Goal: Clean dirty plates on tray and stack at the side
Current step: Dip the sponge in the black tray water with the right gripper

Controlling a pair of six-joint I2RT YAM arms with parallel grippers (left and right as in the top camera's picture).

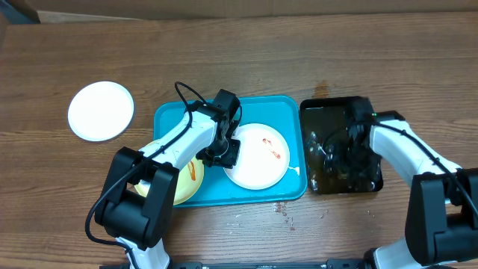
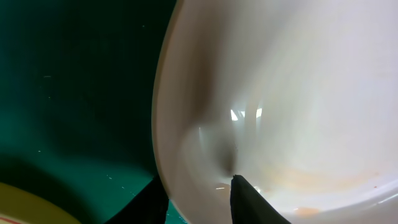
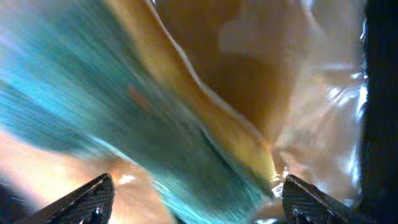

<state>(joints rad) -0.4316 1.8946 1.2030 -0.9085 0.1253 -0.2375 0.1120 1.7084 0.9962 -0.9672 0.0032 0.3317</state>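
Left pincer (image 2: 196,182) part open around white plate (image 2: 280,93) rim; right pincer (image 3: 196,199) spread apart over black tray (image 1: 317,112).

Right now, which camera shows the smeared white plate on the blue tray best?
The overhead view: it shows almost the whole white plate on the tray, smear included, with the left gripper at its rim. The left wrist view shows a close-up of part of the plate, with that rim between the fingers. The right wrist shows none of it.

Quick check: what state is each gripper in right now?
Left gripper: part open around the rim of the smeared white plate on the turquoise tray.
Right gripper: open, fingers wide apart, at the black tray.
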